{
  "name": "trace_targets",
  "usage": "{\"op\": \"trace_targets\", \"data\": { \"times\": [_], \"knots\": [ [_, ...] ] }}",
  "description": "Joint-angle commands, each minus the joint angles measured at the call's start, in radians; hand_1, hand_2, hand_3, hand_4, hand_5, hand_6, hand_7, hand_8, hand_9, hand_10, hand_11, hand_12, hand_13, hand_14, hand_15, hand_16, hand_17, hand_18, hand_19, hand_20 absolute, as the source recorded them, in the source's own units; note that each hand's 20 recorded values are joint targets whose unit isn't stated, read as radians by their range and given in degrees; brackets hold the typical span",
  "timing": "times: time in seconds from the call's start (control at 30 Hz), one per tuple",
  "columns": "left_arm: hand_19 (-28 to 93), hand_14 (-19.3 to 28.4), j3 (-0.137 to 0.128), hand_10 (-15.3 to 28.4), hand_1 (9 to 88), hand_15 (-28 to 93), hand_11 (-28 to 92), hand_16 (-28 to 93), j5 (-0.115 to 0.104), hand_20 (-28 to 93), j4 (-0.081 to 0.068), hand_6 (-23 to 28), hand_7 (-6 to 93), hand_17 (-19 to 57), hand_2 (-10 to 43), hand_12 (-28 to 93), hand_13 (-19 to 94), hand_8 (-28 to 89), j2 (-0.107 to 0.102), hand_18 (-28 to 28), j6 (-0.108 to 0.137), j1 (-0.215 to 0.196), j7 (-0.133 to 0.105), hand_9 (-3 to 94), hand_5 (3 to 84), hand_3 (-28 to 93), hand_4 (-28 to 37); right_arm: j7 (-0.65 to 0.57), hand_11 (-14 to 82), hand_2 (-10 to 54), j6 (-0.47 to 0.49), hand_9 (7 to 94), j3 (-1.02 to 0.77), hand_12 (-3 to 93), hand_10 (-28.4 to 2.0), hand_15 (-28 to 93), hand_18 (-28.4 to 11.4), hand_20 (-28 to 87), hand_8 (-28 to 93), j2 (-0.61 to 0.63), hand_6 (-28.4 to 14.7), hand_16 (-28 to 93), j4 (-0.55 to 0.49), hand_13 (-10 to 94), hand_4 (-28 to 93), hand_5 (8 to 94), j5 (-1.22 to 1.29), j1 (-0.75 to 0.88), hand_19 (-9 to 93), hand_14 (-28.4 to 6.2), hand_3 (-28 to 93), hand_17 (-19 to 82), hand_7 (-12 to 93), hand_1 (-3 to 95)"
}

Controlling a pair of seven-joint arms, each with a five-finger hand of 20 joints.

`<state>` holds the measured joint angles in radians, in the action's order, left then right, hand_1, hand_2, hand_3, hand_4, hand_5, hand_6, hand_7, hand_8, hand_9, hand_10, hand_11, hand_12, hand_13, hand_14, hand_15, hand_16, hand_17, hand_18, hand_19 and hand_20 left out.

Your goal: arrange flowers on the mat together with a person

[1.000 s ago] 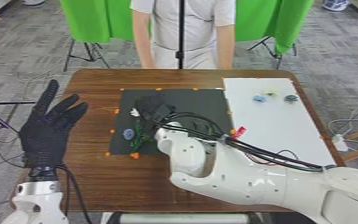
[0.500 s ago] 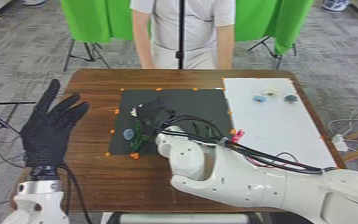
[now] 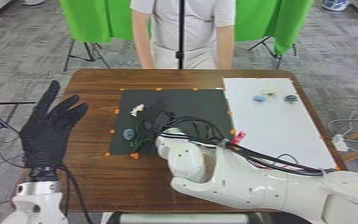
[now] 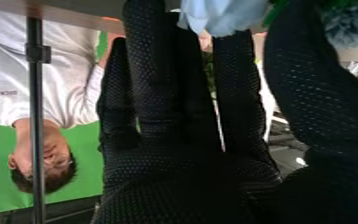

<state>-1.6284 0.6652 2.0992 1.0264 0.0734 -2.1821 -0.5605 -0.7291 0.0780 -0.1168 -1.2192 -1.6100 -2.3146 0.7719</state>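
Note:
On the black mat (image 3: 206, 97), a white flower (image 3: 137, 109) lies toward the upper left and a blue flower (image 3: 128, 134) lower down, with green stems beside it. My right hand (image 3: 163, 120) is over the mat, just right of the white flower and apart from it. In the right wrist view the right hand (image 4: 180, 125) has straight fingers; a white flower (image 4: 218, 15) shows beyond the fingertips, with a grey-blue flower (image 4: 353, 27) past the thumb. My left hand (image 3: 47, 135) is held up off the mat's left side, fingers spread and open.
A white board (image 3: 278, 125) on the right bears a light blue flower (image 3: 259, 99), a pale yellow flower (image 3: 270, 92) and a grey-blue flower (image 3: 291, 98). My right forearm, with loose black cables (image 3: 264, 154), crosses the board's near part. A dark pole (image 3: 181, 52) stands beyond the far edge.
The right hand has come down a little and opened its fingers wider; the white flower is now uncovered on the mat. The left hand has stayed still.

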Motion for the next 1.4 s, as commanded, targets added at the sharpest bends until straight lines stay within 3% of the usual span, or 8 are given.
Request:
{"op": "trace_targets", "data": {
  "times": [0.03,0.2,0.53,0.8,0.9,1.1,1.2,1.4],
  "knots": [
    [69,24.6,-0.018,18.2,21.0,44,22,-6,0.003,-12,0.014,4.7,10.9,-2.0,8.1,12,30,-9,0.019,28.4,0.003,-0.041,0.024,35.5,29.5,73,-28.3,-0.013,19.8,-9.5,-0.028,60.7,-0.025,15.7,-14.9,55,-17.6,24,-16,0.017,1.5,14,-0.055,58,-28,62.3,-0.017,-0.006,65,-11.2,73,17,20,38.0],
    [69,24.6,-0.027,18.2,21.0,44,22,-6,-0.001,-12,0.026,4.6,10.8,-2.0,8.1,12,30,-9,0.016,28.4,0.024,-0.067,0.013,35.5,29.5,73,-28.3,0.049,19.4,-9.5,-0.094,59.8,-0.181,15.7,-15.4,56,-18.2,25,-16,0.051,1.0,13,-0.157,57,-28,60.6,0.076,0.075,66,-11.9,73,17,19,35.8],
    [68,26.4,-0.073,18.6,20.6,59,24,-8,0.053,-11,0.04,4.5,10.5,-2.2,8.0,12,33,-9,0.053,28.2,0.026,-0.089,0.058,36.5,29.6,72,-28.3,0.186,15.9,0.4,-0.106,52.7,-0.834,15.1,-19.2,55,-21.2,22,-14,0.142,-2.4,10,-0.462,50,-25,53.7,0.889,0.438,62,-17.6,71,15,16,27.0],
    [66,24.3,-0.09,17.6,20.2,45,20,-8,0.075,-11,0.046,4.0,10.0,-2.8,7.8,11,30,-9,0.067,27.9,0.044,-0.108,0.066,35.5,29.8,72,-28.3,0.339,18.8,8.2,-0.214,54.8,-1.228,15.3,-20.3,52,-22.2,17,-12,0.123,-3.7,9,-0.529,47,-23,50.0,1.36,0.762,56,-20.4,70,11,13,20.1],
    [60,20.8,-0.1,16.3,19.7,30,17,-5,0.101,-11,0.046,3.7,9.6,-4.0,7.9,11,29,-9,0.091,27.3,0.033,-0.11,0.094,34.3,29.7,72,-28.3,0.486,14.0,11.1,-0.267,50.3,-1.29,14.1,-20.1,44,-22.2,15,-11,0.137,-3.7,8,-0.521,42,-23,44.7,1.493,0.869,52,-21.8,70,8,11,17.2],
    [59,21.6,-0.089,15.8,19.5,30,16,-2,0.094,-8,0.035,3.2,9.8,-4.6,7.7,11,28,-9,0.097,26.5,0.035,-0.108,0.076,33.7,29.5,72,-28.3,0.704,9.2,12.7,-0.357,45.5,-1.342,13.7,-17.2,32,-20.6,14,-11,0.175,-1.7,10,-0.512,35,-24,40.8,1.551,1.045,46,-21.9,71,5,10,15.8],
    [59,20.9,-0.076,15.3,19.4,30,15,-3,0.086,-7,0.03,1.0,9.5,-4.7,7.7,10,28,-9,0.089,26.2,0.043,-0.11,0.052,32.7,27.3,73,-28.3,0.727,8.4,12.8,-0.374,44.5,-1.358,13.7,-16.2,29,-19.9,15,-11,0.163,-0.7,12,-0.513,34,-25,39.6,1.54,1.1,43,-21.4,71,4,10,15.7],
    [59,22.2,-0.082,15.8,19.4,34,17,-2,0.106,-5,0.01,0.9,10.0,-4.7,7.6,12,29,-9,0.126,25.9,0.016,-0.098,0.09,33.7,28.2,73,-28.3,0.698,8.3,13.3,-0.364,44.5,-1.362,14.0,-15.9,28,-19.6,16,-11,0.132,0.1,14,-0.491,35,-26,39.0,1.521,1.113,42,-21.1,72,5,11,15.3]
  ]
}}
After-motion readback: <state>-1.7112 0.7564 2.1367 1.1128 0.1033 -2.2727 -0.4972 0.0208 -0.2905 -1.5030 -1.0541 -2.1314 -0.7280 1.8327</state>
